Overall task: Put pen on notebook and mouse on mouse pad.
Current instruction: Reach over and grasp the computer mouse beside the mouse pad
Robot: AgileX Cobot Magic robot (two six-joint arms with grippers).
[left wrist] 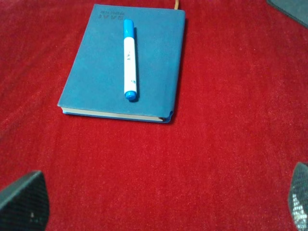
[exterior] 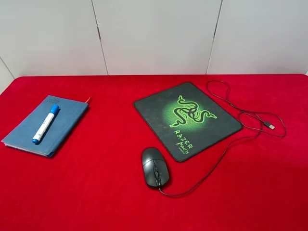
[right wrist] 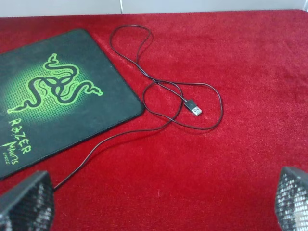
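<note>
1. Exterior high view: one pen [exterior: 45,124] lies flat on one closed slate-blue notebook [exterior: 67,118], at the left of the red tablecloth [exterior: 96,197]. Its blue cap points to the far end of the cover.
2. Same view: one dark mouse [exterior: 154,167] sits on the cloth, just beside the near edge of the one Razer mouse pad [exterior: 154,108] and not on it. Its one cable [exterior: 239,113] runs round the pad's right side, loops, and ends in one USB plug [exterior: 271,126]. No gripper shows here.
3. Left wrist view: left gripper [left wrist: 161,202] has two fingertips visible, spread wide apart with nothing between them, above bare cloth near the notebook. The pen is centred on the cover. One ribbon bookmark [left wrist: 177,4] pokes out at the far edge.
4. Right wrist view: right gripper [right wrist: 159,202] has two fingertips visible, likewise spread and empty. Pad, cable loops and plug are in view; the mouse is out of frame.
</note>
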